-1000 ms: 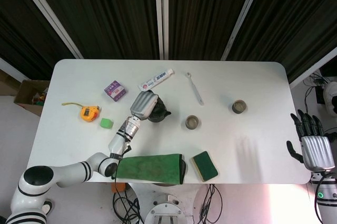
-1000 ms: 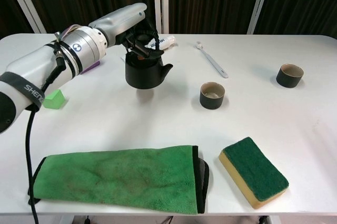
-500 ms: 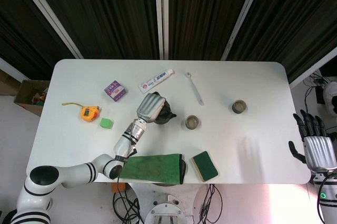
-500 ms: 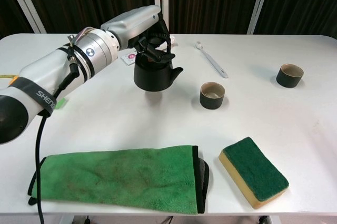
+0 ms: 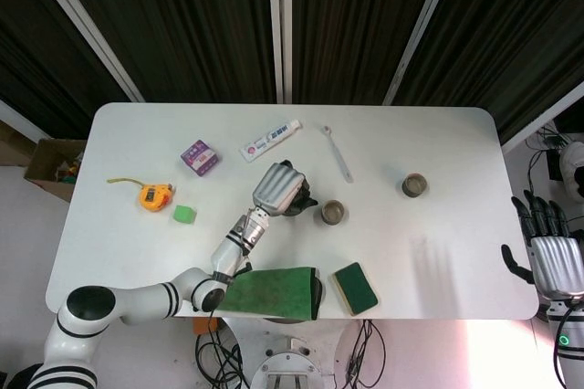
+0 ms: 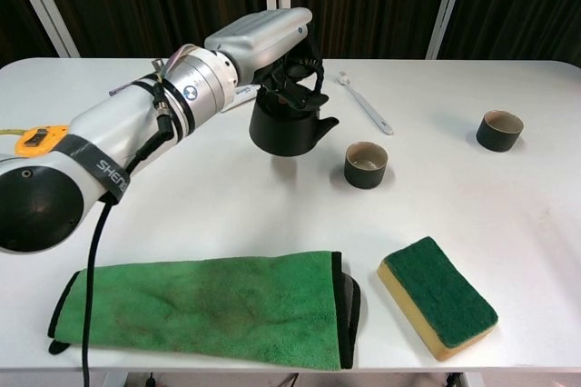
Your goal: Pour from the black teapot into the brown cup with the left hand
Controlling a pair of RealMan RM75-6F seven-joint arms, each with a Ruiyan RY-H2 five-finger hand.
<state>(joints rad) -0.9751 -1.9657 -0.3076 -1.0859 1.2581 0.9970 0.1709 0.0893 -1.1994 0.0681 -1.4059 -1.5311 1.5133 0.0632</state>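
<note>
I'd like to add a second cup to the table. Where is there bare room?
Bare tabletop lies between the near cup and the far cup, and right of the sponge. Also bare: between the green cloth and the left robot hand holding the teapot. The far left is crowded.

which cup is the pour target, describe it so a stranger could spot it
On the white table, look just right of the black teapot held up by the left hand. The brown cup sits under its spout, beyond the green sponge. The other cup stands alone, far right.
</note>
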